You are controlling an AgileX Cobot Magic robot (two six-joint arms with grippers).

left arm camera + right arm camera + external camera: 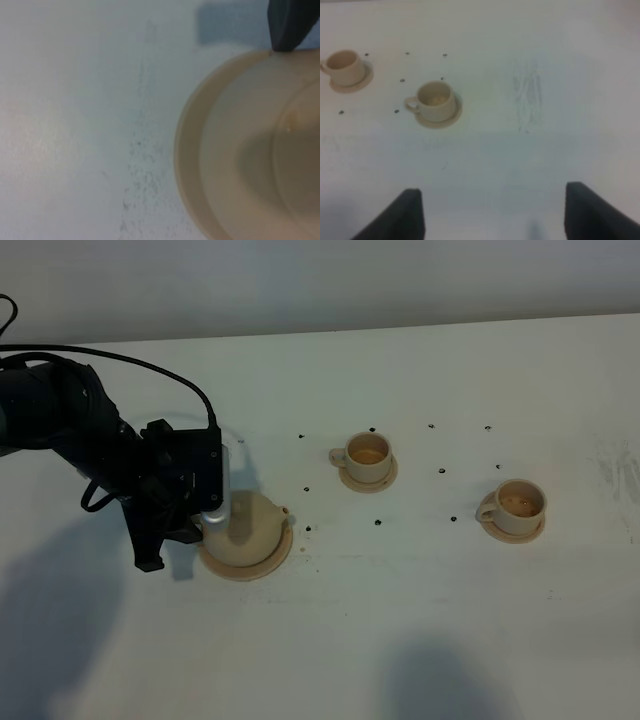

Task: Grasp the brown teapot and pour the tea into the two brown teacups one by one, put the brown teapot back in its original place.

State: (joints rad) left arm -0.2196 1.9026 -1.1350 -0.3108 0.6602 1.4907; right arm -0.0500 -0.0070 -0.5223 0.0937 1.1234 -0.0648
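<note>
The brown teapot [252, 525] sits upright on the flat tan saucer disc [272, 562], left of centre. My left gripper [212, 512] is at the teapot's left side, over its handle, which is hidden. The left wrist view shows the teapot [260, 150] on the disc [186, 150] very close, with one dark fingertip [287, 25] touching the teapot's edge; the other finger does not show. The two brown teacups [368, 453] [520, 504] stand on their small saucers and hold brownish liquid. My right gripper [492, 215] is open and empty, well short of the cups [436, 101] [344, 67].
Small dark specks [440, 472] dot the white table [420, 620] around the cups. A grey scuff [527, 100] marks the table beside the right cup. The table's far edge [400, 328] meets a pale wall.
</note>
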